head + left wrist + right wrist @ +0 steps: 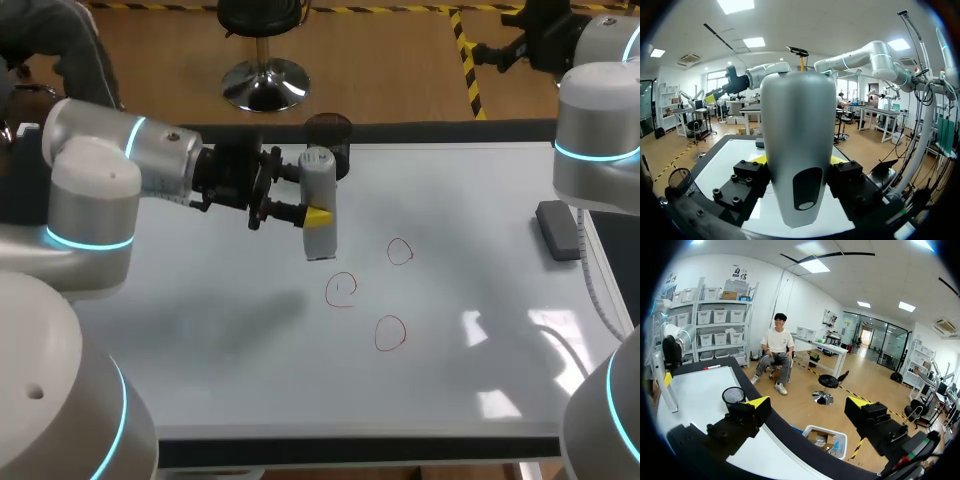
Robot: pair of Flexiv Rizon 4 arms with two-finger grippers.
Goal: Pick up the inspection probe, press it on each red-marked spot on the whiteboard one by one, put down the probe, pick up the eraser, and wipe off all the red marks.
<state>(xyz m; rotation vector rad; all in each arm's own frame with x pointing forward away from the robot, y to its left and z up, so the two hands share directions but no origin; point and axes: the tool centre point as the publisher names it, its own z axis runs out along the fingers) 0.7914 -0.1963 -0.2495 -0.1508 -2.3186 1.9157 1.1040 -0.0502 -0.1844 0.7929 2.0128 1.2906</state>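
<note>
Head view: whiteboard (200, 340) bears 3 red circles (341, 289); left jaws clamp probe (320, 185), right jaws wide, empty.

Bright, even light from overhead; 3 white glare patches on the whiteboard (450, 200) well right of the left gripper (312, 192) (soft grey shadow lying beneath it).
</note>
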